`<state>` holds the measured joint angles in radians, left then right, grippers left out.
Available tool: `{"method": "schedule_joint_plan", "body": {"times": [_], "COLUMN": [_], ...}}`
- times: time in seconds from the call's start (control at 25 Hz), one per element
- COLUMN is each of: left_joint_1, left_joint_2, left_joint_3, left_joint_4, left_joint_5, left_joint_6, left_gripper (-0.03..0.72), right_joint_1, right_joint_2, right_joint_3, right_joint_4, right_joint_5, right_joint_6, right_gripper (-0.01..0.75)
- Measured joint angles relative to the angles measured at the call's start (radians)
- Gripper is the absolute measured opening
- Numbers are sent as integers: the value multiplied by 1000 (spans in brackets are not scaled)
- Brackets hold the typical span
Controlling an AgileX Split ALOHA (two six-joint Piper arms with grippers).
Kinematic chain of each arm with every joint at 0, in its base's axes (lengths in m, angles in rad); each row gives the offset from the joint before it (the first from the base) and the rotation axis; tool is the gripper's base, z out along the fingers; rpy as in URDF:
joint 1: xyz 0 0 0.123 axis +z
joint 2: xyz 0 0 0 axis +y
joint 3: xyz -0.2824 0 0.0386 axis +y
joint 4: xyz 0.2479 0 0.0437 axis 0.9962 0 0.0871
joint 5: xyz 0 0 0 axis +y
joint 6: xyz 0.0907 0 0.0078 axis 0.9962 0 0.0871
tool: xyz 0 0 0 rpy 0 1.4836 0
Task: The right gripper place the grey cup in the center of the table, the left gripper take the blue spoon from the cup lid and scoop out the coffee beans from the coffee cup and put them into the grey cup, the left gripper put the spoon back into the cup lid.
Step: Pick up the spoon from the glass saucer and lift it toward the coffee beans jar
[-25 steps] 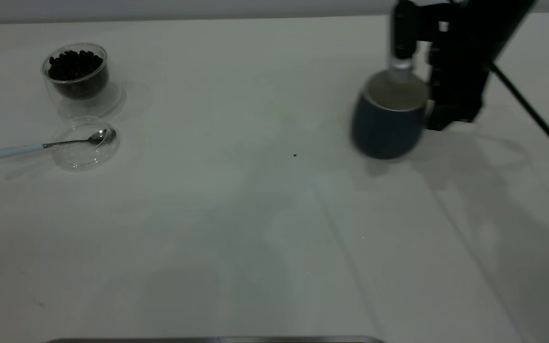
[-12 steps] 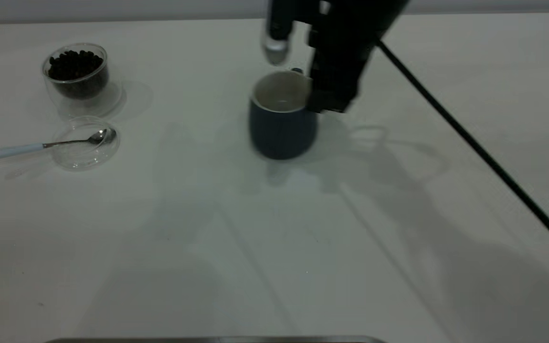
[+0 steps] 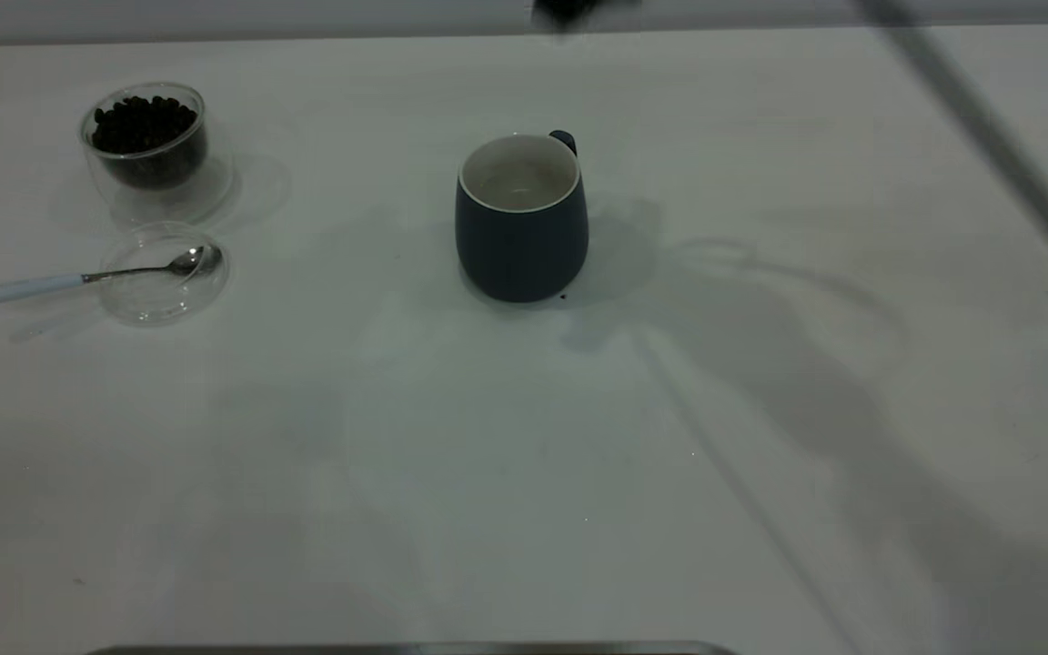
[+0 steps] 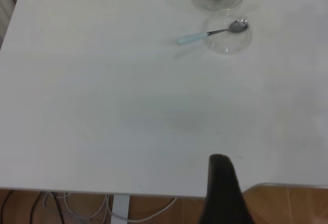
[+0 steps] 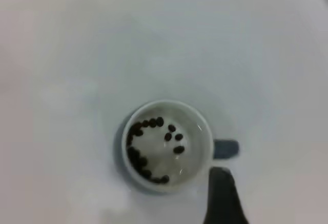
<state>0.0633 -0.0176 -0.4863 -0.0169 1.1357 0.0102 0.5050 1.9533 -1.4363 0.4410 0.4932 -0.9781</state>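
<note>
The grey cup point(image 3: 521, 227) stands upright and free at the middle of the table point(image 3: 524, 473), handle to the far side. Seen from straight above in the right wrist view, the grey cup point(image 5: 192, 131) holds several dark coffee beans point(image 5: 139, 155). My right gripper point(image 3: 569, 9) hangs high above it, open, one finger point(image 5: 221, 193) showing beside the handle. At far left the coffee cup point(image 3: 146, 136) is full of beans. In front of it the blue spoon point(image 3: 92, 276) rests with its bowl in the cup lid point(image 3: 160, 277). One finger point(image 4: 222, 183) of my open left gripper shows over the table's edge, far from the spoon point(image 4: 212, 33).
A blurred dark cable point(image 3: 988, 136) crosses the far right of the exterior view. A tiny dark speck point(image 3: 563, 296) lies by the grey cup's base. Wooden floor point(image 4: 292, 206) and cables point(image 4: 77, 208) show beyond the table edge under the left arm.
My right gripper carried the grey cup from the right to the centre, set it down, let go and rose out of the top of the view. Spoon, lid and coffee cup stayed put.
</note>
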Motion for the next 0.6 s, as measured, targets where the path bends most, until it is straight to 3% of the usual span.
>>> {"method": "schedule_joint_plan", "body": {"times": [0.16,0.4,0.6], "left_joint_1": [0,0,0], "left_joint_2": [0,0,0], "left_joint_3": [0,0,0], "left_joint_4": [0,0,0], "left_joint_5": [0,0,0], "left_joint_6": [0,0,0], "left_gripper": [572,572,572], "right_joint_1": [-48,-56,-56], "right_joint_2": [-237,-533,-739], "right_joint_3": [0,0,36], "right_joint_4": [-102,-280,-349], "right_joint_5": [261,665,746], "right_joint_6": [248,572,682], "right_gripper": [460,460,460]}}
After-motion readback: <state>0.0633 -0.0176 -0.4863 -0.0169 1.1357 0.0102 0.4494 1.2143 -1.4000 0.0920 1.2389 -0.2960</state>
